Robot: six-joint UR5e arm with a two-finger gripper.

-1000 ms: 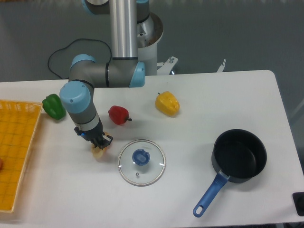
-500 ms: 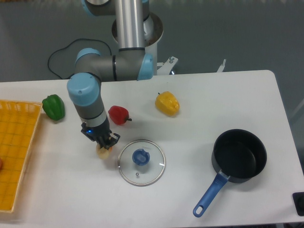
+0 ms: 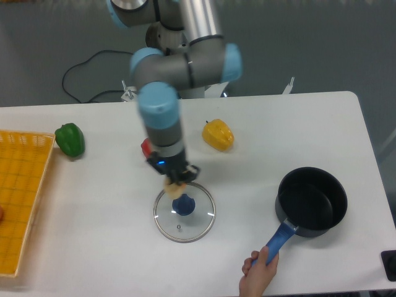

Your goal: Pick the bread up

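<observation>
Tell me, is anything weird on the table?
Yes. A person's hand at the front edge grips the blue pot handle while the gripper holds the bread above the glass lid. Nothing looks spilled or broken.

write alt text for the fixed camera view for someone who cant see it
A robot gripper holds a small pale bread above a glass lid on a white table. A green pepper and yellow pepper sit behind; a hand grips a black pot's blue handle.
</observation>
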